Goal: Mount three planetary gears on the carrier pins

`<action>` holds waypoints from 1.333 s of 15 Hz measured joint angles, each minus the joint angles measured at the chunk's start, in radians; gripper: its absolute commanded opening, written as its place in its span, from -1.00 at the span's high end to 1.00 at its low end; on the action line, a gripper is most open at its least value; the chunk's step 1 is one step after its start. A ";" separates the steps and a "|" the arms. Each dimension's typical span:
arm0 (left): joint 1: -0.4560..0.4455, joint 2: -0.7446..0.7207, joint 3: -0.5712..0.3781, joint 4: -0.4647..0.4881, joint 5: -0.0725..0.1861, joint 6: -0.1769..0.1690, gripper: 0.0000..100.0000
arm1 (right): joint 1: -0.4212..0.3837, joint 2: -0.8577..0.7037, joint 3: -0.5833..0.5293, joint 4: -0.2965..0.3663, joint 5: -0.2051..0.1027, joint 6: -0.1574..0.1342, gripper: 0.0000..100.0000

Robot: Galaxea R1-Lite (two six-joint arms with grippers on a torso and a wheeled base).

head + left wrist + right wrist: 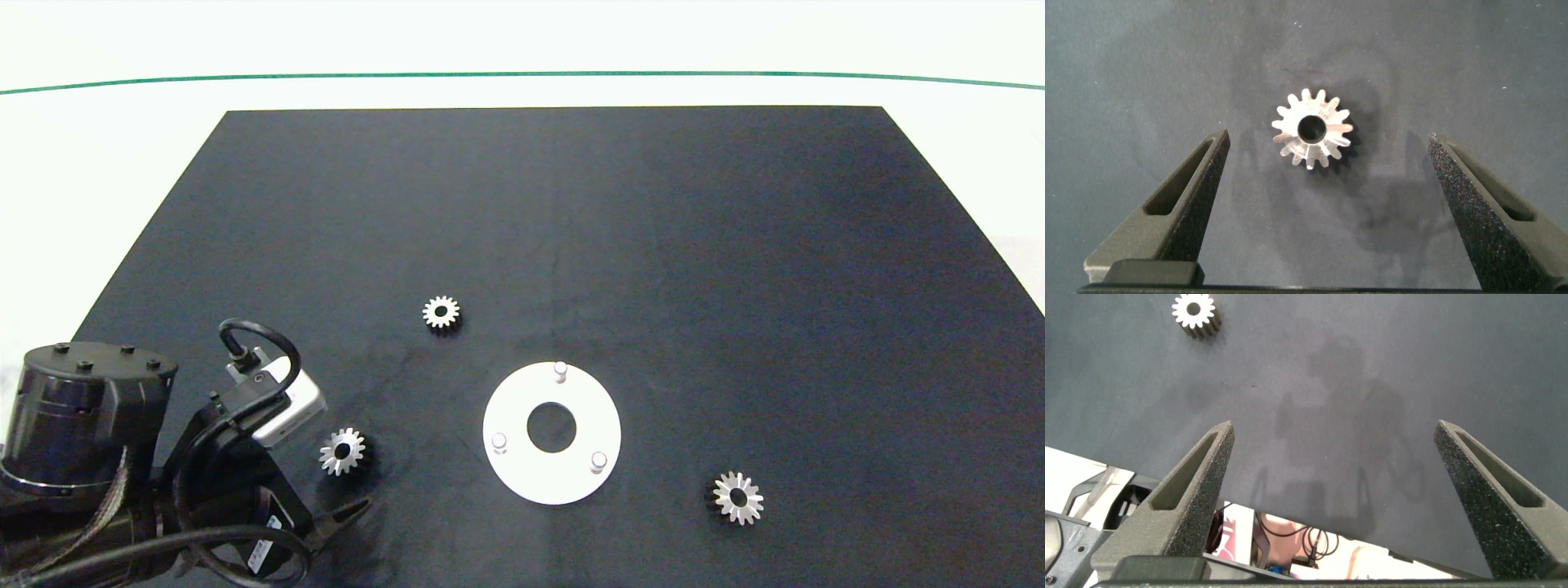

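Three silvery planetary gears lie flat on the black mat: one far left of the disc (441, 312), one near left (343, 451), one near right (738, 497). The white disc (522, 478) carries three bare carrier pins (560, 370), (499, 442), (598, 461). My left gripper (1328, 137) hangs open over the near-left gear (1311, 129), which lies between its fingers and apart from both. In the head view one left finger (349, 513) shows just below that gear. My right gripper (1335, 425) is open and empty over bare mat, with a gear (1194, 310) some way beyond its fingertips.
The black mat (571, 204) lies on a white table with a green line (522, 74) at the back. The left arm's bulky body (90, 441) fills the near-left corner. The mat's near edge and cables (1306, 539) below it show in the right wrist view.
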 measured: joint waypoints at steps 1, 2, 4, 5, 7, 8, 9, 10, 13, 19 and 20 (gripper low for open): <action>0.005 0.002 0.000 -0.001 -0.001 0.000 -1.00 | 0.000 0.000 0.000 0.000 0.000 -0.003 -1.00; 0.014 0.006 0.000 -0.002 -0.002 0.001 -1.00 | 0.000 0.000 0.000 0.000 0.000 -0.008 -1.00; 0.023 0.016 0.000 -0.010 -0.005 0.001 -1.00 | 0.000 0.000 0.001 0.000 0.000 -0.009 -1.00; 0.024 0.023 0.000 -0.014 -0.005 0.000 -1.00 | 0.000 0.000 0.001 0.000 0.000 -0.009 -1.00; 0.025 0.035 0.003 -0.028 -0.005 0.000 -1.00 | 0.000 -0.001 0.001 0.000 0.000 -0.009 -1.00; 0.025 0.045 0.003 -0.045 -0.006 0.000 -1.00 | 0.000 -0.001 0.001 0.000 0.000 -0.009 -1.00; 0.025 0.053 0.003 -0.058 -0.007 0.000 -1.00 | 0.000 -0.001 0.001 0.000 0.000 -0.009 -1.00; 0.026 0.061 0.003 -0.061 -0.009 0.000 -1.00 | 0.000 -0.001 0.001 0.000 0.000 -0.009 -1.00; 0.026 0.083 0.008 -0.065 -0.013 0.001 -1.00 | 0.000 0.001 0.001 0.000 0.000 -0.009 -1.00; 0.039 0.103 0.008 -0.068 -0.014 0.001 -0.91 | 0.000 0.002 0.001 0.000 0.000 -0.009 -1.00; 0.041 0.105 0.008 -0.073 -0.014 0.001 -0.85 | 0.000 0.003 0.001 -0.001 0.000 -0.009 -1.00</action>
